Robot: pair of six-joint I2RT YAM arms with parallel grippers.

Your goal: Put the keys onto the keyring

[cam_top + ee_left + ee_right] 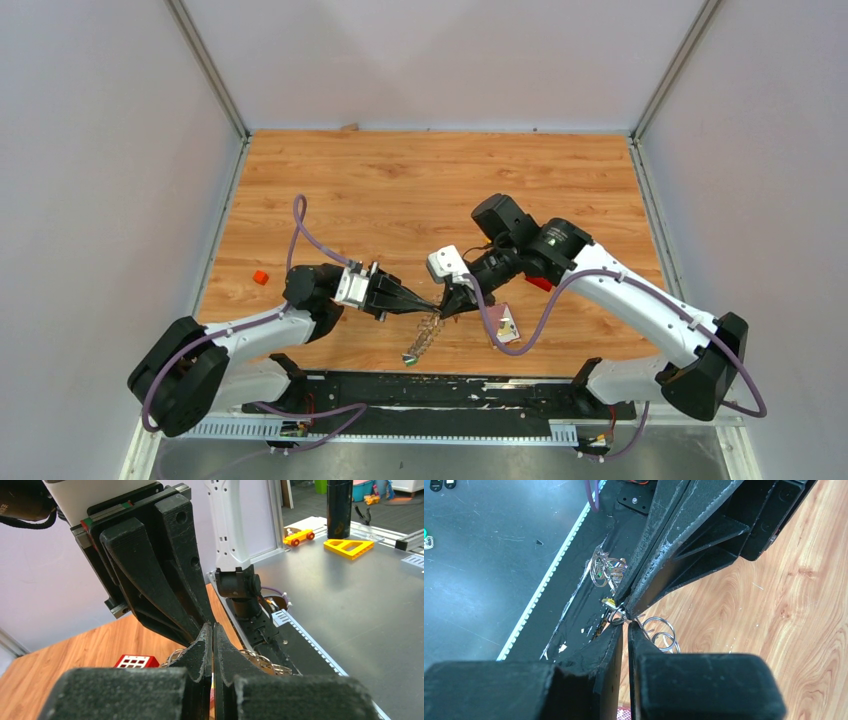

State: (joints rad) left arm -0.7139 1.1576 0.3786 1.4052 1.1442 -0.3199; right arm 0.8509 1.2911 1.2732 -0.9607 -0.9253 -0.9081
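silver wire keyring chain (426, 338) slants out sideways where the black left gripper (428, 306) and black right gripper (452, 300) meet tip-to-tip (both clamped on its top loops).

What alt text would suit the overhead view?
The left gripper and right gripper meet tip to tip above a wooden table, pinching a hanging chain of metal rings. A small red object lies far left.

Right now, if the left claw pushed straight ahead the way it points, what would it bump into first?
Almost certainly the right gripper: the left gripper is practically tip to tip with it, only wire loops of the keyring between them. Exact depth is unclear.
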